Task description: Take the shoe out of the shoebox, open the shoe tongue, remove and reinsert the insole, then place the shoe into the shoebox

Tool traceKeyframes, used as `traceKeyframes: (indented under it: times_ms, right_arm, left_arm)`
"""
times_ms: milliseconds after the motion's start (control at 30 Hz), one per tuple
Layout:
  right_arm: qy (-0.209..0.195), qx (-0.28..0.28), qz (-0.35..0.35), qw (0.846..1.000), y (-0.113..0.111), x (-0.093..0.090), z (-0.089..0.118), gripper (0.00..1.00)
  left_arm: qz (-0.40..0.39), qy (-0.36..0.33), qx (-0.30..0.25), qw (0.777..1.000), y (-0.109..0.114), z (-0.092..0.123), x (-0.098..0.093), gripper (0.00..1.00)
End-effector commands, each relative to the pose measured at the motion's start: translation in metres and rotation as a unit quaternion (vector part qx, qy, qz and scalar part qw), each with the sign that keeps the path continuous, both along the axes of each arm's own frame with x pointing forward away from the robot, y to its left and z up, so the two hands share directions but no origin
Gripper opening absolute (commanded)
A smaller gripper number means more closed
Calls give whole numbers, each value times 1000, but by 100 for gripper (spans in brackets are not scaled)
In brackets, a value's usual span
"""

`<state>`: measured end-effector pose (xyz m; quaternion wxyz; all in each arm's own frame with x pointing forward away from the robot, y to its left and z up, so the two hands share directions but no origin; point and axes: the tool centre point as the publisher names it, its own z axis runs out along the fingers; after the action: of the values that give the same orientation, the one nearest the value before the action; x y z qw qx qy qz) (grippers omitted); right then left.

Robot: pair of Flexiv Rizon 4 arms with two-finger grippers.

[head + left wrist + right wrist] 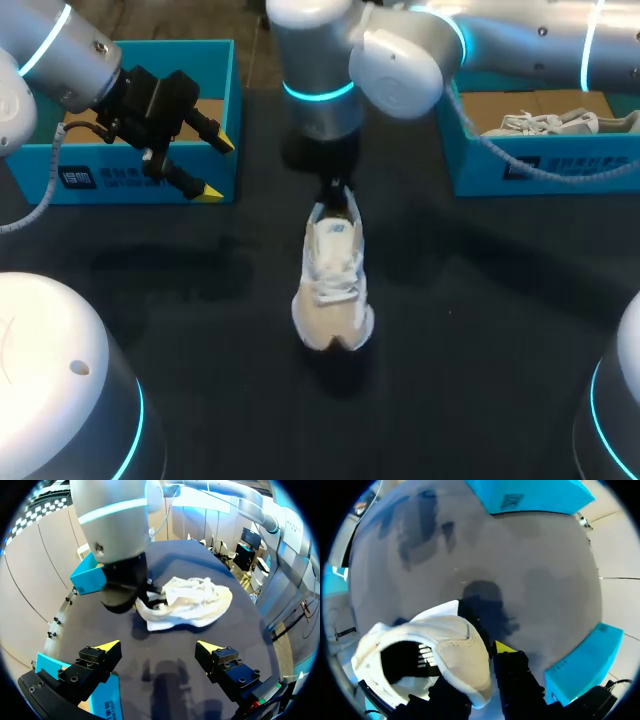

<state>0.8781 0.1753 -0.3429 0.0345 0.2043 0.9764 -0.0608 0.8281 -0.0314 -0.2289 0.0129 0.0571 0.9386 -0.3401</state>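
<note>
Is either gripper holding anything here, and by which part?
The right gripper holds the shoe by its heel, one finger apparently inside. The left gripper is open and empty.

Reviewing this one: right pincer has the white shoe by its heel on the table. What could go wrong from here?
1. The right pincer pinches only the heel rim of the white shoe; that narrow hold could slip or tip the shoe.
2. The left pincer, open, hangs apart from the shoe; reaching for the tongue, it might bump the right arm.
</note>
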Motion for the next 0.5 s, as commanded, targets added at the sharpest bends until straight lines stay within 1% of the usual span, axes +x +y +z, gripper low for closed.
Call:
traceKeyframes:
  times_ms: [33, 67, 167, 200, 367, 400, 500]
  right_arm:
    - [-21, -19, 5, 1000, -2, -14, 69, 0]
    - [-14, -16, -2, 1000, -4, -13, 76, 0]
    - [-11, -11, -10, 1000, -9, -11, 94, 0]
    - [-17, -13, -8, 1000, -11, -10, 101, 0]
    - [-40, 11, -27, 999, -27, -6, 141, 0]
    - [-48, 8, -27, 998, -31, -5, 147, 0]
    - [-53, 1, -31, 998, -41, 0, 159, 0]
  left_arm:
    - [0, 0, 2, 1000, 1, 0, 0, 100]
    - [0, 0, 2, 1000, 1, 0, 0, 100]
    - [0, 0, 2, 1000, 1, 0, 0, 100]
    - [0, 0, 2, 1000, 1, 0, 0, 100]
    - [0, 0, 2, 1000, 1, 0, 0, 100]
    - [0, 0, 2, 1000, 1, 0, 0, 100]
    - [0, 0, 2, 1000, 1, 0, 0, 100]
